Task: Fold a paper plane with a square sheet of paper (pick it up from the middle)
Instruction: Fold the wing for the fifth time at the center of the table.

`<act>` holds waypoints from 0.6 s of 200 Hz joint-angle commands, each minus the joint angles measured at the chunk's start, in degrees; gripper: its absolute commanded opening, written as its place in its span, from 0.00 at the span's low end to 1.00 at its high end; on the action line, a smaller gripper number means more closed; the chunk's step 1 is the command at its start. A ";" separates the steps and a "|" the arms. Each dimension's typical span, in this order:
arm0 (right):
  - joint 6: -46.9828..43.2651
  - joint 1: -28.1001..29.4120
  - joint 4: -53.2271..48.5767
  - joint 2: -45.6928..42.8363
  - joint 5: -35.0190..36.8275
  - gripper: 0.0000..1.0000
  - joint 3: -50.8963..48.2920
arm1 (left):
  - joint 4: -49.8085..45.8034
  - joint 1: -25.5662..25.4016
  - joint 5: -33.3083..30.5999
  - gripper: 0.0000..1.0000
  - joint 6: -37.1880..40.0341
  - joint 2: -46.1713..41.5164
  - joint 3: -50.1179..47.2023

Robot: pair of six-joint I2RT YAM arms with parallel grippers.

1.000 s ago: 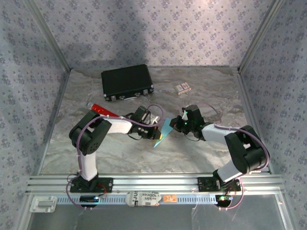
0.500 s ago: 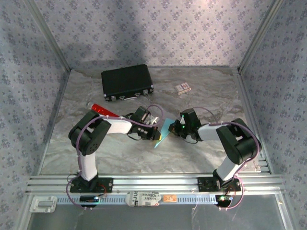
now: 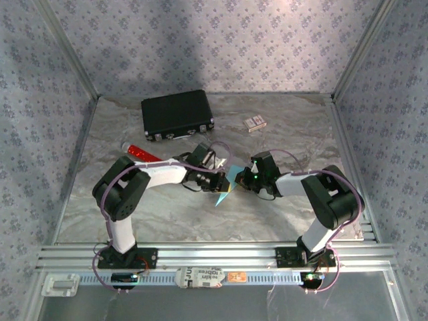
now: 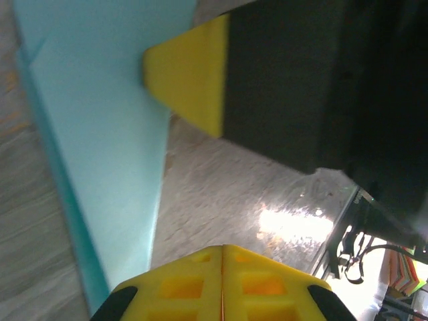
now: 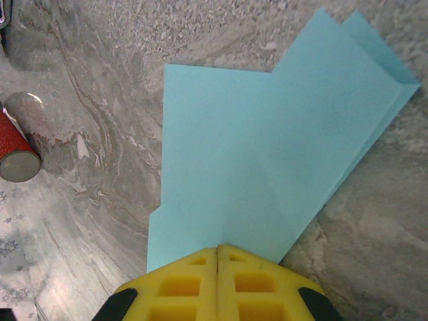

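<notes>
White label (image 3: 199, 276) on front rail (image 3: 267, 254): print too blurred to read.

Robot lab enclosure, patterned walls (image 3: 221, 47), aluminium frame posts (image 3: 69, 50), marble-look tabletop (image 3: 301, 134), two arms (image 3: 120, 194) bolted to a slotted rail (image 3: 214, 255)

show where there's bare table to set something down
Free: the near table strip in front of the blue paper, and the back right past the card box. Crowded: centre, and back left by the black case and red tube.
</notes>
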 commanded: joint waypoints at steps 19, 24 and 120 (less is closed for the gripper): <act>-0.02 -0.44 -1.74 1.34 2.08 0.01 -0.90 | -3.13 -1.53 1.00 0.08 1.12 4.33 4.54; 0.02 -0.48 -1.78 1.36 2.04 0.01 -0.85 | -3.66 -1.69 0.62 0.08 1.44 4.84 4.96; -0.22 -0.53 -1.56 1.98 2.07 0.01 -1.11 | -4.61 -1.80 -0.82 0.07 3.53 7.73 -0.79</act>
